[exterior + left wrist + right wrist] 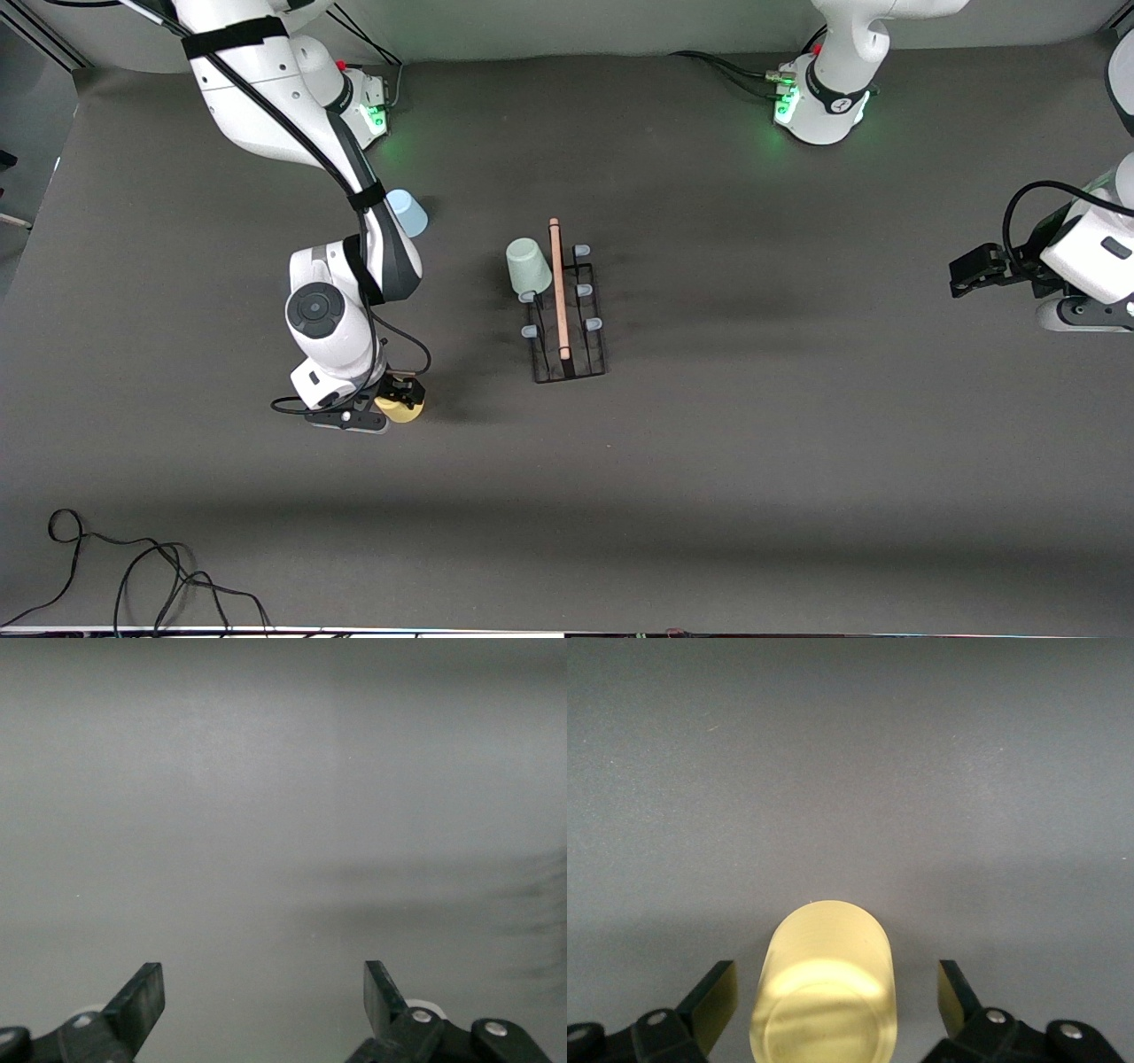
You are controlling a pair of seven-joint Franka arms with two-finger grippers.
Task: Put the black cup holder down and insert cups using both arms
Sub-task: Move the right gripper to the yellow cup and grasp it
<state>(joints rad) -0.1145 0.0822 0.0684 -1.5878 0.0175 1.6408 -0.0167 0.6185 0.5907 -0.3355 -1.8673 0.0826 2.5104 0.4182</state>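
The black cup holder (567, 310) stands mid-table with its wooden rod handle on top. The pale grey-green cup (529, 265) sits upside down on one of its pegs, on the side toward the right arm. The light blue cup (408, 213) stands on the table near the right arm's base, partly hidden by that arm. The yellow cup (400, 409) stands upside down on the table. My right gripper (403, 396) is open around it, fingers on either side with a gap; it also shows in the right wrist view (824, 992). My left gripper (970, 270) is open and empty, waiting at the left arm's end.
A loose black cable (133, 567) lies near the table's front edge toward the right arm's end. The right arm's elbow hangs over the table between the blue cup and the yellow cup.
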